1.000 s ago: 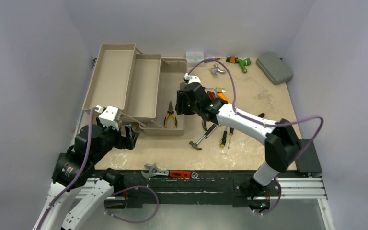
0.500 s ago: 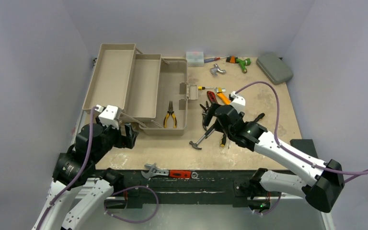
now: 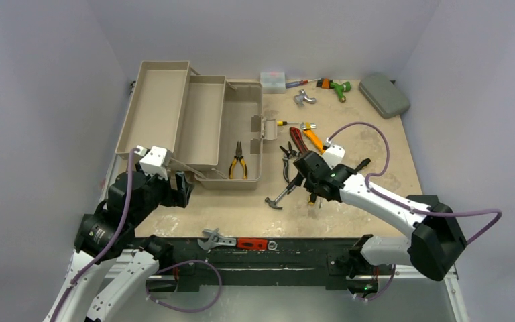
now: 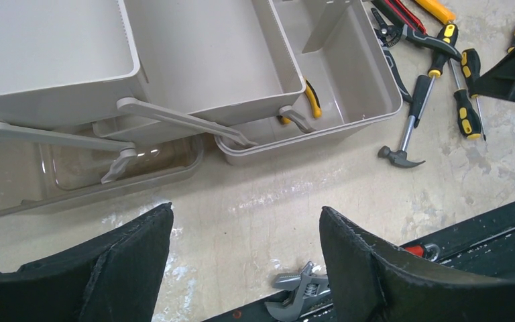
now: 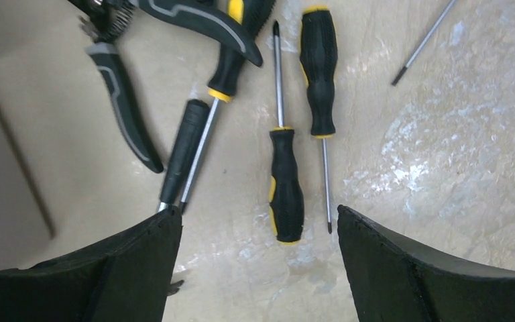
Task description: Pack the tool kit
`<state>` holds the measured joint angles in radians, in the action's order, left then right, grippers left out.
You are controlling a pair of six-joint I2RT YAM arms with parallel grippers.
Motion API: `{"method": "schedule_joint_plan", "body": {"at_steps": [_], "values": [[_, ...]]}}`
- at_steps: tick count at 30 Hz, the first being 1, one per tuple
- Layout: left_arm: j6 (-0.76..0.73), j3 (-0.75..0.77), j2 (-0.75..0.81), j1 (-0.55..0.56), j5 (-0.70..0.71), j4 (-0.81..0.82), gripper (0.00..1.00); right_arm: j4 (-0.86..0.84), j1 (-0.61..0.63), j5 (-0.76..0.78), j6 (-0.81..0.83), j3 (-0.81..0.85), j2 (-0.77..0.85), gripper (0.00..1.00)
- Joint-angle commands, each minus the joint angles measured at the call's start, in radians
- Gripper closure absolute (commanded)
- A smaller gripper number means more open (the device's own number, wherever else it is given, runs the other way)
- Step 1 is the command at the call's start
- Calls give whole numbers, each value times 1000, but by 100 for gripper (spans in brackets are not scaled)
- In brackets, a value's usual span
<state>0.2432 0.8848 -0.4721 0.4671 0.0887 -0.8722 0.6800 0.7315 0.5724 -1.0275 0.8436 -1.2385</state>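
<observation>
Toolbox (image 3: 204, 121) lies with its long axis near-to-far; right claw (image 5: 256, 215) spread over screwdrivers (image 5: 285, 181); left claw (image 4: 245, 211) spread.

Robot lab cell, plain white walls (image 3: 53, 80), scuffed worktable (image 3: 362, 134)

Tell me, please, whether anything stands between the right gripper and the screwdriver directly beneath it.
Nothing visible does. The right gripper hangs open over the screwdriver, which lies uncovered on the table; a second screwdriver lies beside it, not across.

Even bright overhead light, soft shadows, sharp wrist views, slight tabletop glare
</observation>
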Motion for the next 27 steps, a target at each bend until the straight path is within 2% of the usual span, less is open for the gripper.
{"method": "schedule_joint_plan", "body": {"at_steps": [1,5,11,14,18,19,24,27], "values": [[0,-4,7,6,-10,21,23,23,-1,-21,-66,-62,-31,18],[2,-1,6,8,-21,20,23,-55,-2,-61,-36,-100,-63,29],[4,0,30,7,-13,17,23,-130,-3,-118,1,-101,-167,35],[4,0,36,8,-9,16,23,-157,-4,-131,-2,-100,-205,55],[4,0,35,8,-1,13,23,-106,-6,-117,-19,-68,-225,97],[5,1,35,8,4,11,23,-76,-5,-101,-28,-49,-218,100],[4,3,38,8,17,9,23,32,-6,-27,-6,-10,-99,100],[-3,7,49,8,-21,15,23,-50,-3,-70,151,-21,28,100]]}}
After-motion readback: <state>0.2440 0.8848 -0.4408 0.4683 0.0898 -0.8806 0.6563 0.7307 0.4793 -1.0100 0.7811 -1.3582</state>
